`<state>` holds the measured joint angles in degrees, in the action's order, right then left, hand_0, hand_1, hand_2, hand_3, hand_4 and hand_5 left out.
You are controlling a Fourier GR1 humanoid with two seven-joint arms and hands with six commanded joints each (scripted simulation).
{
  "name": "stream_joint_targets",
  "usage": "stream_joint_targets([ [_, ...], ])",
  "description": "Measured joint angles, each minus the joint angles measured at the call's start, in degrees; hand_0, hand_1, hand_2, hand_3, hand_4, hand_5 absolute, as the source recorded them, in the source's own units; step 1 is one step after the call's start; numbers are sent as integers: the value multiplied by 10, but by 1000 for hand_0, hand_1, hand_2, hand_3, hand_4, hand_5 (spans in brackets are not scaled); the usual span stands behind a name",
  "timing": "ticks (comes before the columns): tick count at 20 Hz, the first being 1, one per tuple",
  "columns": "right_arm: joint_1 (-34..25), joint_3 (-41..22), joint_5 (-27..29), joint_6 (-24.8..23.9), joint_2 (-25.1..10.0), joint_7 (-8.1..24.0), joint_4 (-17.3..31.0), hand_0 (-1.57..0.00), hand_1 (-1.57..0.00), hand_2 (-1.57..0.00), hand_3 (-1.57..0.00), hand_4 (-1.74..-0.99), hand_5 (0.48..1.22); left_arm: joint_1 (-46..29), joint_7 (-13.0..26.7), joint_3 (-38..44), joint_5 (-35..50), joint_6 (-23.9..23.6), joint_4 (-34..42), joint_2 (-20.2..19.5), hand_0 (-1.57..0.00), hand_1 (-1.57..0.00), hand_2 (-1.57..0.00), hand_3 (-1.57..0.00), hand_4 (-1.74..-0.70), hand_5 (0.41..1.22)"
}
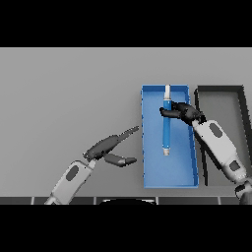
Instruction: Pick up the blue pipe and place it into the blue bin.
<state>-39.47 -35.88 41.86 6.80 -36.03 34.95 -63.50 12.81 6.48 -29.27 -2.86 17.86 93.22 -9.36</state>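
Here, the blue pipe [167, 129] is pinched by right hand [183, 112] fingers [168, 113], lengthwise over the blue bin [147, 147]; left hand [109, 147] spread.

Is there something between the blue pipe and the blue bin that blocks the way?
Nothing visible does. The blue pipe is already over the inside of the blue bin, with the right hand curled round its upper part. The left hand is open, left of the bin and apart from it.
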Motion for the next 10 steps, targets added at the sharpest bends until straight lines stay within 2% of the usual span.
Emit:
stream_joint_targets([
  [2, 4, -6, 1, -14, -11, 0, -14, -50, -38, -37, -22, -1182, 807, -5, -4, -3, -3, -1, 0, 0, 1, 1, 1, 1, -829, 471],
  [5, 0, -9, -1, -15, -12, -2, -11, -25, -19, -18, -11, -1176, 783, 0, 11, -6, -5, -4, 3, 6, 1, 1, 1, 1, -826, 470],
  [7, 5, -11, -3, -14, -10, -16, -10, -20, -15, -14, -8, -1186, 772, 5, 17, -1, -5, -4, -5, 4, 1, 1, 1, 1, -826, 472],
  [10, 1, -10, 0, -15, -10, -6, -15, -20, -15, -14, -8, -1186, 769, 4, 4, -1, -10, -2, -17, 1, 1, 1, 1, 1, -826, 474],
])
